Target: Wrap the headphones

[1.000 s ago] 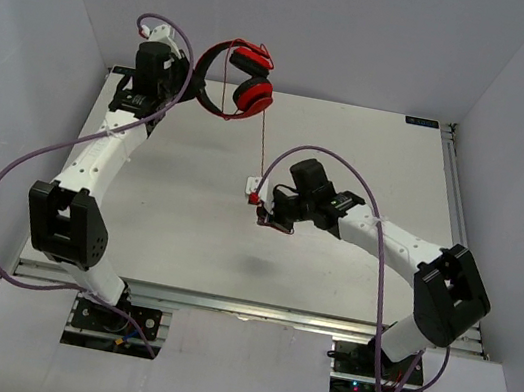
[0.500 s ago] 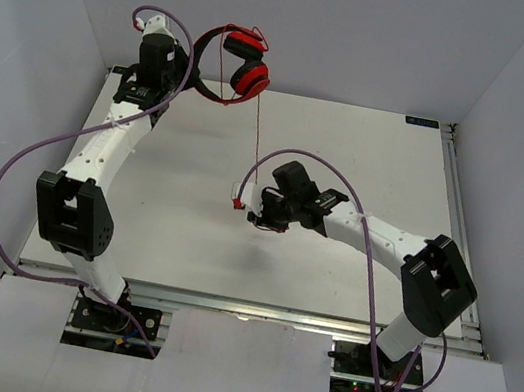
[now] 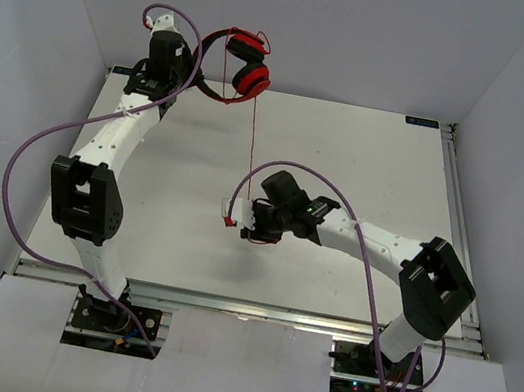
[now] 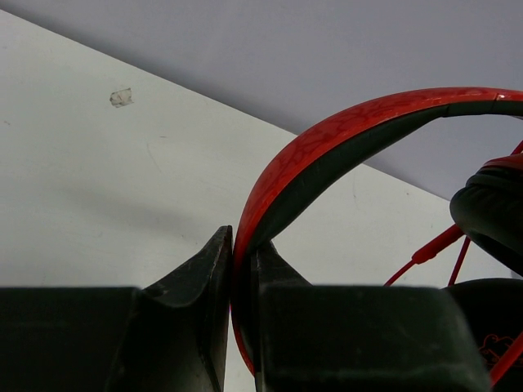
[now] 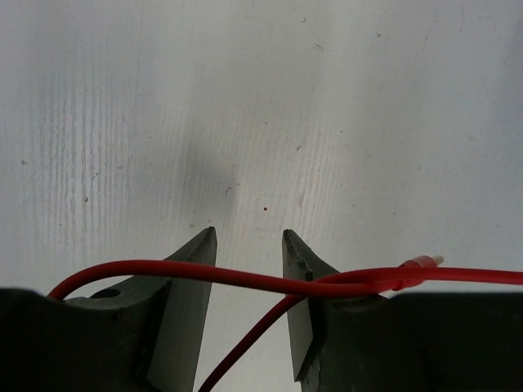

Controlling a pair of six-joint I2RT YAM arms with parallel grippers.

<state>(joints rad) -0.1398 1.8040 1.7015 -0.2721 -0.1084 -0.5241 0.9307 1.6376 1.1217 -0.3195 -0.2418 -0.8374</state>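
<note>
Above the far left corner of the desk (image 3: pixel 369 164), the headphones (image 3: pixel 242 63) hang in the air, clear of the surface. The left fingers (image 4: pixel 219 261), dark and wedge-shaped, are pressed tight on the headband (image 4: pixel 327 143). It is a thin curved strip, glossy red with a faint crackled pattern on its outer face and matte black on the inner face. The round ear cups (image 3: pixel 253 80) sit close together, red shells with soft black pads.

From them a long thin red cable (image 3: pixel 253 144) runs in a nearly straight line down to the right fingers (image 5: pixel 196 249), which are low over the middle of the desk. These fingers stand partly apart, with a plain gap between their pointed tips. The cable lies in a smooth curve across both of them near their roots, not pinched in the gap, and a second strand rises from below to cross it. Off to one side the cable thickens into a short sleeve (image 5: pixel 413 265).

The desk is white and matte, with fine streaks and a few small specks. Thick purple cables (image 3: pixel 30 155) loop along the smooth white arms.
</note>
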